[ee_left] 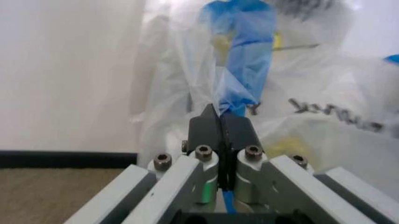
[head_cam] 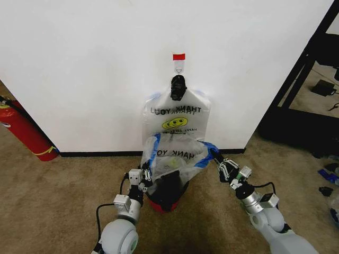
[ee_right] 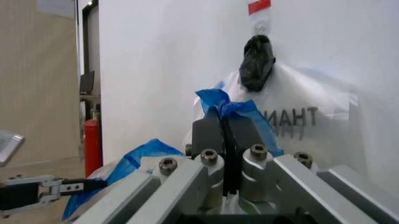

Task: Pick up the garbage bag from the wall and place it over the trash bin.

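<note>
The trash bin (head_cam: 168, 197) is mostly hidden: the garbage bag (head_cam: 177, 159) drapes over its top, leaving a dark patch of its side and the red base at the carpet visible in the head view. Whether the bag's mouth fully rings the rim cannot be told, since the plastic bunches there.

The bag's print shows in mirror writing through the film; "THANK YOU" can be made out, with a yellow smudge below it that is probably the smiley. Behind it, the bunched bags (head_cam: 177, 114) hang flat on the wall (head_cam: 79, 69) under a black clip (head_cam: 178, 87), with "THANK YOU", a yellow smiley face and a line of small print too fine to read. A red tape strip (head_cam: 179, 56) sits above the clip.

The left gripper (head_cam: 149, 170) is at the bag's left edge, its jaws pressed together on a blue handle strip (ee_left: 240, 74). The right gripper (head_cam: 218, 160) is at the bag's right edge, jaws likewise clamped on the other blue strip (ee_right: 225, 105). Between them the bag is stretched wide above the bin.

A red fire extinguisher (head_cam: 24, 129) leans by the wall at the left, cut off by the frame edge.
</note>
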Robot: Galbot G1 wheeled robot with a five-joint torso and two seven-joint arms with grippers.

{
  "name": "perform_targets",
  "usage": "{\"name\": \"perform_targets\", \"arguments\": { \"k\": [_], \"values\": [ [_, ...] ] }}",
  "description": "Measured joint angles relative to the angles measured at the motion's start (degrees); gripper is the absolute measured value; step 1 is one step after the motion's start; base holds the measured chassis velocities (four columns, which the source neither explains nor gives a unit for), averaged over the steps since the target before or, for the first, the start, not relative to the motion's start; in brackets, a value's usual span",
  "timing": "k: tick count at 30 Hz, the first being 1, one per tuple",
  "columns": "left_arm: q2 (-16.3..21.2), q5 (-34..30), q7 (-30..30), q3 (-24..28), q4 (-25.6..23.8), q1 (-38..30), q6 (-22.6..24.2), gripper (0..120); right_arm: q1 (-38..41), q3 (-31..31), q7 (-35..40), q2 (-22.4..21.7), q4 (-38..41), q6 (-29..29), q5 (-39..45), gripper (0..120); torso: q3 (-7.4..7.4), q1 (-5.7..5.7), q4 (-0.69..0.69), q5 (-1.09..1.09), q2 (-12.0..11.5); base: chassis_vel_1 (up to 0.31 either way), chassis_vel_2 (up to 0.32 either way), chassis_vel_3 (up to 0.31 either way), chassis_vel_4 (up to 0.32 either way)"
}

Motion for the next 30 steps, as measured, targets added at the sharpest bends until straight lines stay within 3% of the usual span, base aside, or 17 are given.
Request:
{"name": "perform_targets", "arguments": {
  "k": [6, 8, 16, 24, 30],
  "values": [
    [1.8, 7.9, -6.8, -2.0, -0.9, 2.1, 4.4, 0, -2.2, -1.3, -0.1, 0.2, -0.5, 0.2, -2.5, 0, 0.0, 0.0, 0.01, 0.0, 0.0, 0.0, 0.0, 0.0, 0.0],
    [4.0, 11.3, -8.6, -2.9, -2.9, 4.4, 6.6, 0, -3.8, -1.9, -0.2, 0.1, -0.4, 0.0, -3.2, 0, -0.01, 0.0, 0.0, 0.0, 0.0, 0.0, 0.0, 0.0, 0.0],
    [10.9, 15.0, -11.0, -3.0, -7.6, 10.0, 12.3, 0, -8.0, -2.2, -0.5, -3.7, 0.6, -3.4, -4.6, 0, -0.01, 0.0, 0.01, 0.0, 0.0, 0.0, 0.0, 0.0, 0.0],
    [16.6, 19.9, -11.6, -2.8, -9.4, 15.4, 14.2, 0, -10.4, -2.1, -3.6, -4.6, -1.5, -4.8, -3.0, 0, -0.01, 0.0, 0.0, -0.01, 0.0, 0.0, 0.0, 0.0, 0.0],
    [17.2, 23.2, -12.0, -1.8, -6.0, 16.7, 13.7, 0, -10.6, -2.8, -6.1, -3.2, -4.9, -4.4, -2.9, 0, -0.01, -0.01, 0.01, 0.0, 0.0, 0.0, 0.0, 0.0, 0.0]
  ]
}}
